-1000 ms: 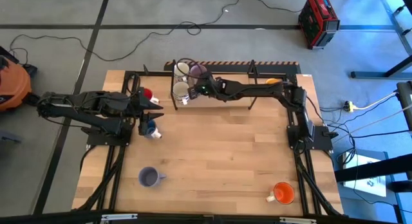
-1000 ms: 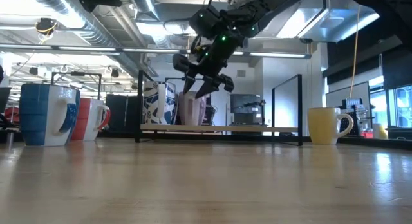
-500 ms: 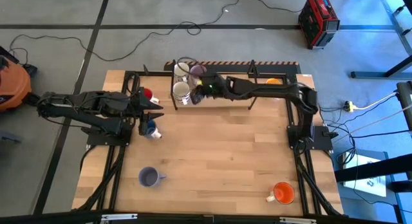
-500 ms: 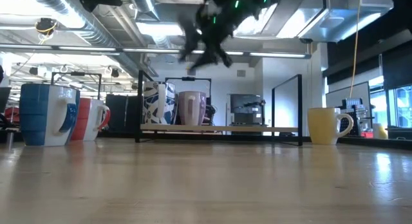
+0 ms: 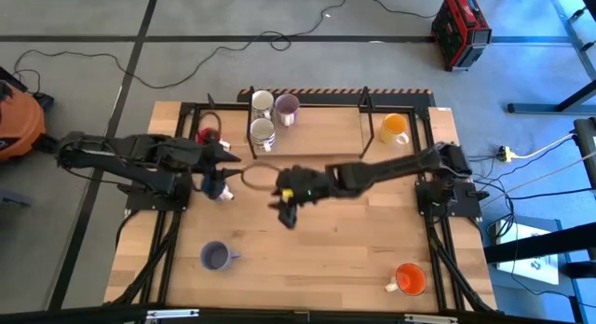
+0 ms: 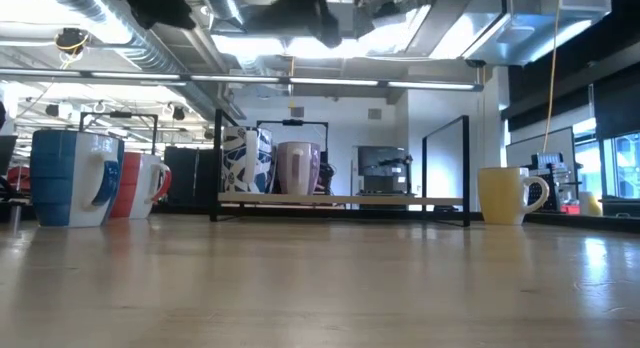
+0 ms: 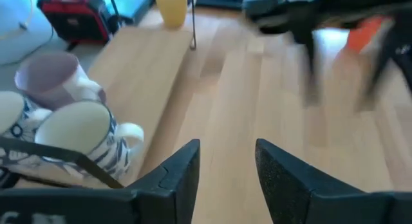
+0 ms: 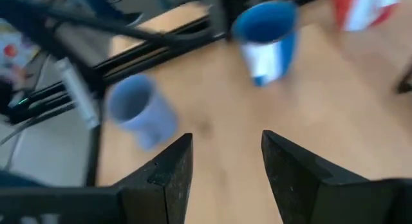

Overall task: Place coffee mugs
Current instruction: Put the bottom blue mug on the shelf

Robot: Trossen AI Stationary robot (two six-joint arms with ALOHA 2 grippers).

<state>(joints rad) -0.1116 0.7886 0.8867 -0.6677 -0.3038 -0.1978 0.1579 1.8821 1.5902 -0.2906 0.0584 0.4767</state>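
A wooden counter (image 5: 326, 240) is sitting on a grey floor with cables trailing around it, and a red case (image 5: 460, 30) is lying beyond the far edge. Along the far edge a low rack (image 5: 307, 110) is carrying three mugs near its left end: two patterned white mugs (image 5: 262, 130) and a lavender mug (image 5: 287, 106). A yellow mug (image 5: 395, 128) is standing near the far right corner. A red mug (image 5: 209, 137) and a blue mug (image 5: 217, 186) are sitting by the left edge, a second lavender mug (image 5: 216, 257) is resting toward the near left corner, and an orange mug (image 5: 410, 279) is sitting near the near right corner.

The right gripper (image 5: 288, 209) is hanging over the middle of the counter, its fingers (image 8: 161, 179) parted moderately wide and holding nothing; the right arm is reaching long and high from the right edge. The left gripper (image 5: 226, 157) is hovering at the left edge between the red and blue mugs, its fingers (image 7: 177, 172) spread narrowly and empty, the arm lying stretched in from beyond the left edge.
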